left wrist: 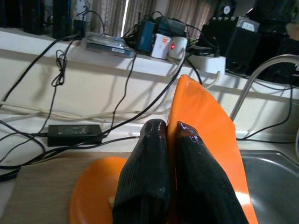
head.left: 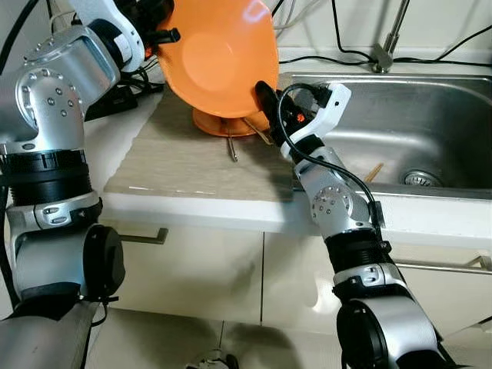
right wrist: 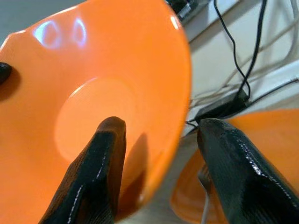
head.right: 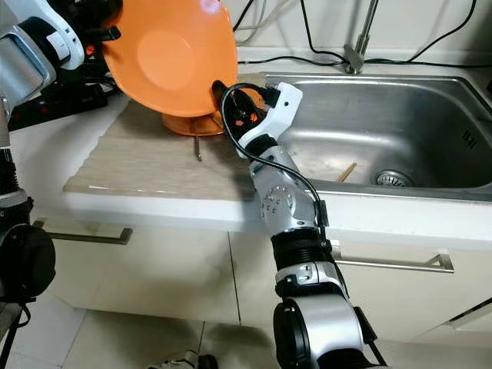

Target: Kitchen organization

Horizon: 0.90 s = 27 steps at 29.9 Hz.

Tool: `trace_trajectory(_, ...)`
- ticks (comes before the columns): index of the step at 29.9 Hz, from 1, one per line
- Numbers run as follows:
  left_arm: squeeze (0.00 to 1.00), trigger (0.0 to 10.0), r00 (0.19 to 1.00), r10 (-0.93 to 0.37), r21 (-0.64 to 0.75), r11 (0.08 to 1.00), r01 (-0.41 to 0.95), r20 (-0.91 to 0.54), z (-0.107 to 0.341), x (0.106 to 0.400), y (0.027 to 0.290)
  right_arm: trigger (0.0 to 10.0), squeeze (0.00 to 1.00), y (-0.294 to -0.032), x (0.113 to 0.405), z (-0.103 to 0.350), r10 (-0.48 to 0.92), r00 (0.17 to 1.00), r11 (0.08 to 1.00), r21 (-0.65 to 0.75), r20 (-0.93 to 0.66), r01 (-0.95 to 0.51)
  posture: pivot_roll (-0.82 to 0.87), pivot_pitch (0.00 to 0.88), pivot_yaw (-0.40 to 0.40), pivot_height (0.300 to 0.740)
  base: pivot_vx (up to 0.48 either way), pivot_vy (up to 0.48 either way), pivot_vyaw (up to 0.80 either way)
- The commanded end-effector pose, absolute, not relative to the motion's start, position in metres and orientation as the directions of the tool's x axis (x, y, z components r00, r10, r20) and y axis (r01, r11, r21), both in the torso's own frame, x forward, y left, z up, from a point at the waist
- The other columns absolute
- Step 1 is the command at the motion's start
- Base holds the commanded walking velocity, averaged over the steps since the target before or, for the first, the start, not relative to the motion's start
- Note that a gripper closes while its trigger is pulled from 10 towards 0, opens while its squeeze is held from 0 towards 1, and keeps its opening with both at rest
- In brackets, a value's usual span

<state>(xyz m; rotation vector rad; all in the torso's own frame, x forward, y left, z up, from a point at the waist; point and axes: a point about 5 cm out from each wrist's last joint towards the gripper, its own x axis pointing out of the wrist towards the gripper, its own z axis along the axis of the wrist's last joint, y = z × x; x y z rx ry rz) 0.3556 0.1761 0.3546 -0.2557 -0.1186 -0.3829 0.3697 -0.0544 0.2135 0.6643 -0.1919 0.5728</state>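
Orange bowl (head.left: 219, 54) held tilted above the mat (head.left: 184, 165), over an orange plate (head.left: 219, 123) near the counter's back edge. Left gripper (left wrist: 170, 133) clamped on its upper rim; right gripper (right wrist: 159, 135) spread astride the lower rim, beside the sink (head.left: 430, 115).

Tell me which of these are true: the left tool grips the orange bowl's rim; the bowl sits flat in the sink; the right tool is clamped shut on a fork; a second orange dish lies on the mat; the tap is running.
1. The left tool grips the bowl by its rim. True.
2. The bowl sits flat in the sink. False: it is held tilted above the mat.
3. The right tool is shut on a fork. False: its fingers are open, straddling the bowl's rim.
4. A second orange dish lies on the mat. True.
5. The tap is running. False: no water shows.
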Motion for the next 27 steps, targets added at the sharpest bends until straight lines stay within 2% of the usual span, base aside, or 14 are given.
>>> trace_trajectory(1, 0.00, 0.0, 0.884, -0.400, -0.224, 0.863, 0.452, 0.242, 0.374, 0.347, 0.169, 10.0, 0.00, -0.007, 0.362, 0.234, 0.515, 0.760, 0.544, 0.535, 0.396, -0.647, 0.04, 0.000, 0.086, 0.740, 0.000, 0.000, 0.00)
trace_trajectory(11, 0.00, 0.0, 0.850, -0.460, -0.244, 0.820, 0.517, 0.256, 0.378, 0.338, 0.153, 10.0, 0.00, -0.007, 0.366, 0.229, 0.500, 0.784, 0.589, 0.518, 0.369, -0.620, 0.04, 0.000, 0.086, 0.740, 0.000, 0.000, 0.00)
trace_trajectory(12, 0.00, 0.0, 0.852, -0.462, -0.244, 0.821, 0.516, 0.247, 0.375, 0.339, 0.152, 0.0, 0.00, -0.008, 0.368, 0.225, 0.490, 0.798, 0.611, 0.514, 0.351, -0.602, 0.04, 0.000, 0.086, 0.740, 0.000, 0.000, 0.00)
trace_trajectory(27, 0.00, 0.0, 0.877, -0.436, -0.221, 0.853, 0.474, 0.200, 0.361, 0.344, 0.158, 0.0, 0.00, -0.006, 0.368, 0.213, 0.475, 0.822, 0.641, 0.517, 0.313, -0.567, 0.04, 0.000, 0.088, 0.740, 0.000, 0.000, 0.00)
